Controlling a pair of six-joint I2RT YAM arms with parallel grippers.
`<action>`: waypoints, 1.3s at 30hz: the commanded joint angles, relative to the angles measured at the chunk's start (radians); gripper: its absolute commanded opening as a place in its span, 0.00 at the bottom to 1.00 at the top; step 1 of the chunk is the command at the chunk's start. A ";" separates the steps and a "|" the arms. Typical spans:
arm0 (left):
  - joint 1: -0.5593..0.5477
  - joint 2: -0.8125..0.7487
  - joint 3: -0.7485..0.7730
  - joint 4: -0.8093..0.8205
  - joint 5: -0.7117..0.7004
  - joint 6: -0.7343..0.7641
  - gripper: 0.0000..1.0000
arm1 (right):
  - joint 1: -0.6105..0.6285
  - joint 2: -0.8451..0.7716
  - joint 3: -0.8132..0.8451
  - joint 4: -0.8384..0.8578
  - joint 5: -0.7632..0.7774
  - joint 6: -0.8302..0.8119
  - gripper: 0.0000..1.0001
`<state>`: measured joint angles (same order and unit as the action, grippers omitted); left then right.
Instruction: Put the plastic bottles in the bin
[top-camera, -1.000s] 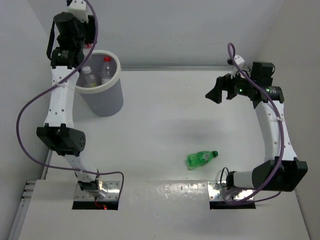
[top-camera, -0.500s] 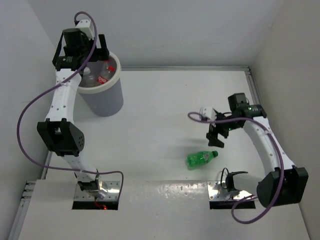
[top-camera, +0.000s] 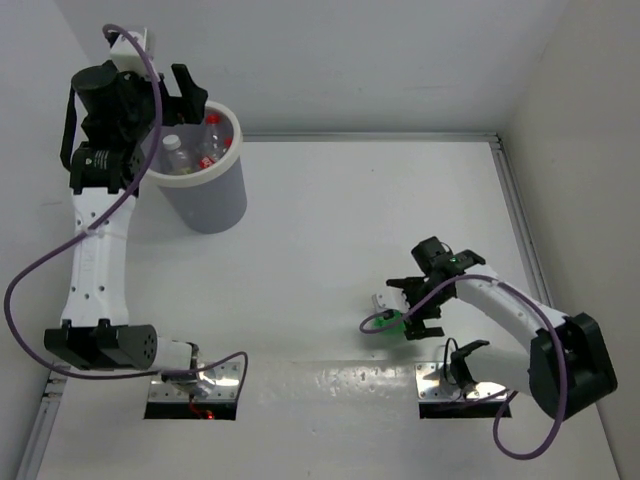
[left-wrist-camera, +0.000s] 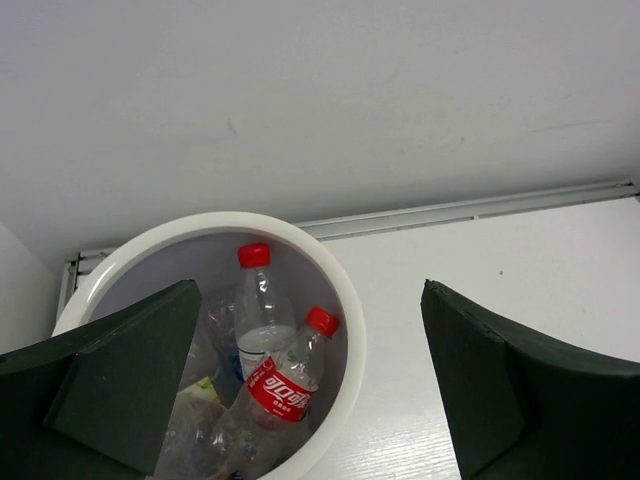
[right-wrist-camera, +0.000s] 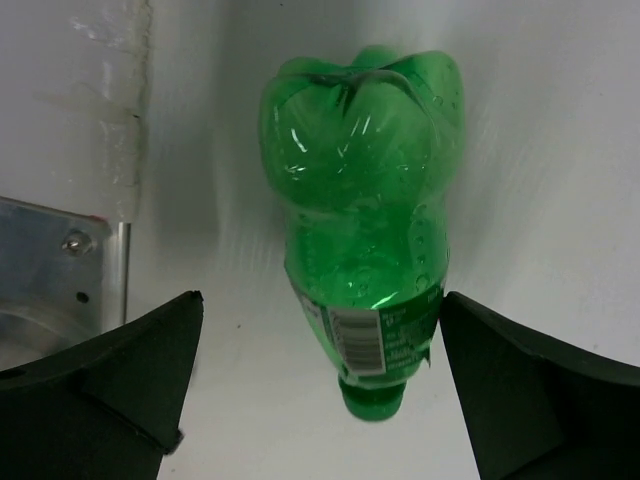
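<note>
**Top external tally: one bottle left outside the bin**

From my desk I judge this job nearly done. On the white table (top-camera: 330, 200) I find only one loose item, a green plastic bottle (right-wrist-camera: 365, 250) lying on its side. Every other bottle I can see is inside the round grey-lavender bin with the thick white rim (left-wrist-camera: 353, 350).

The right gripper (right-wrist-camera: 320, 372) is spread wide and grips nothing. The green bottle lies between its two fingers with a gap showing on either side. Its cap end points toward the wrist and its lobed base points away. As I read it, what remains is to close on that bottle, carry it across and drop it in the bin.

The left gripper (left-wrist-camera: 310, 385) is also spread wide and empty. It hangs above the bin, whose mouth sits below it, mostly toward the finger at the left of the wrist view.

Counts: one bin, and one green bottle outside it. In the bin, under the left gripper, I make out three bottles for sure:
- a clear bottle with a red cap (left-wrist-camera: 262, 305)
- a red-labelled bottle with a red cap (left-wrist-camera: 288, 385) leaning beside it
- from above, a clear bottle with a white cap (top-camera: 176, 150)

More clear plastic and a scrap of yellow-green label lie deeper, partly hidden behind a finger. I cannot separate them into a number.
</note>
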<state>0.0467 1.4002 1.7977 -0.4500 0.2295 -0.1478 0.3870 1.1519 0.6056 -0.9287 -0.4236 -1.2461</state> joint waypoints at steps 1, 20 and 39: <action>0.007 -0.032 -0.050 0.042 0.024 -0.016 1.00 | 0.024 0.054 -0.036 0.194 0.028 -0.027 0.99; -0.003 -0.354 -0.494 0.484 0.708 -0.374 0.95 | -0.017 0.084 0.570 0.196 -0.517 0.677 0.22; -0.317 -0.241 -0.380 0.504 0.806 -0.421 0.99 | 0.170 0.385 0.911 1.214 -0.684 1.975 0.21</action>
<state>-0.2394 1.1454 1.3605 0.0113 1.0100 -0.5617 0.5205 1.5257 1.4422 0.1925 -1.0927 0.6422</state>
